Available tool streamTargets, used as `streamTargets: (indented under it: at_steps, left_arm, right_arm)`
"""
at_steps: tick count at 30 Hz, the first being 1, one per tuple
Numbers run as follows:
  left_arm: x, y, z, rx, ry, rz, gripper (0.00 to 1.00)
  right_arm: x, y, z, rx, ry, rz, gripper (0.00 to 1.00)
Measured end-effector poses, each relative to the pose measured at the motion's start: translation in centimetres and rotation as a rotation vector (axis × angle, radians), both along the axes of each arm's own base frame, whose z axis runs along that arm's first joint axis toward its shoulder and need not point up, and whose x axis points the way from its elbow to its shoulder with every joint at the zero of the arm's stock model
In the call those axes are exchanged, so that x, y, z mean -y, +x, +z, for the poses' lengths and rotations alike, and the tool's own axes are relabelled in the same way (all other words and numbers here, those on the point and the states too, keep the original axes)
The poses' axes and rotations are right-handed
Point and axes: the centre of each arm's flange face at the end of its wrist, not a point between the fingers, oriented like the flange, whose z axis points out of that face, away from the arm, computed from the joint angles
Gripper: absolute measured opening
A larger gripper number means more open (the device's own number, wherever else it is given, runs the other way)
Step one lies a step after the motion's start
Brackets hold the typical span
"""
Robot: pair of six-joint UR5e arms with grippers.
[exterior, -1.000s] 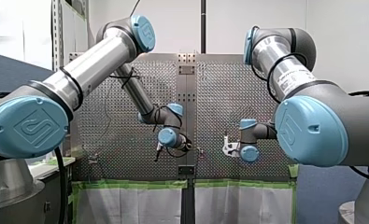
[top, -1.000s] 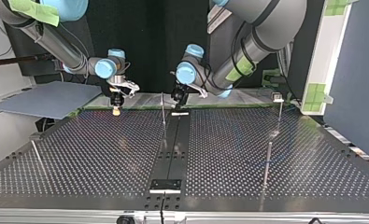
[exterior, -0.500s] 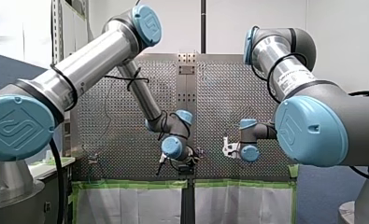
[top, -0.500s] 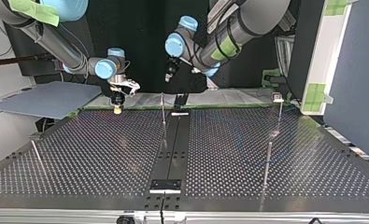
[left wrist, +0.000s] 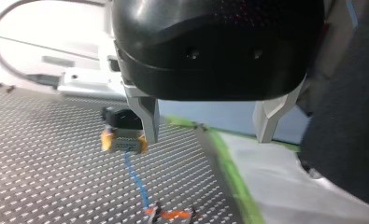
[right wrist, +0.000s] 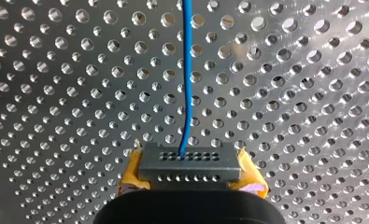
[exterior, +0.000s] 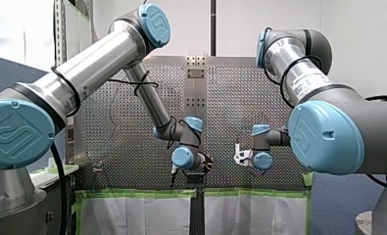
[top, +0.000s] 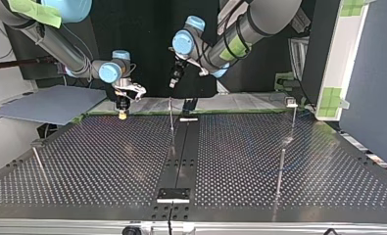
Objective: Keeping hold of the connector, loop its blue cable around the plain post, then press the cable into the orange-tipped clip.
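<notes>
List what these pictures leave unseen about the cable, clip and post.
1. Blue cable: right wrist view, it runs off the frame edge ahead of the connector; its far end is unseen.
2. Orange-tipped clip: left wrist view, blurred and cut by the edge; whether the cable sits in it cannot be told.
3. Cable's route round the middle post: top view, too thin to trace.

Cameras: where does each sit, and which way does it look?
Front view: behind the arms, looking at the upright perforated board; both arms show.
Top view: above the upright board, looking down at both arms.
Left wrist view: on my left arm, looking past its open fingers at the connector.
Right wrist view: on my right arm, facing the board; its yellow-padded fingers hold the connector.
Shared: both wrist views show the connector and blue cable.
</notes>
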Motion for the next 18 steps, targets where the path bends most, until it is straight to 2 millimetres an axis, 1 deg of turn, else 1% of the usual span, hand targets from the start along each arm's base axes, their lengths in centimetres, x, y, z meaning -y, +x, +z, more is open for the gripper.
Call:
streamTargets:
  at_steps: [7, 18]
  left_arm:
    - [0.3, 0.8, 0.5, 0.032, -0.085, 0.022, 1.00]
    - [0.5, 1.8, 1.0, 0.084, -0.135, 0.033, 1.00]
  right_arm:
    - [0.2, -0.3, 0.0, 0.000, -0.001, -0.006, 0.00]
    - [0.3, -0.5, 0.0, 0.001, -0.002, -0.009, 0.00]
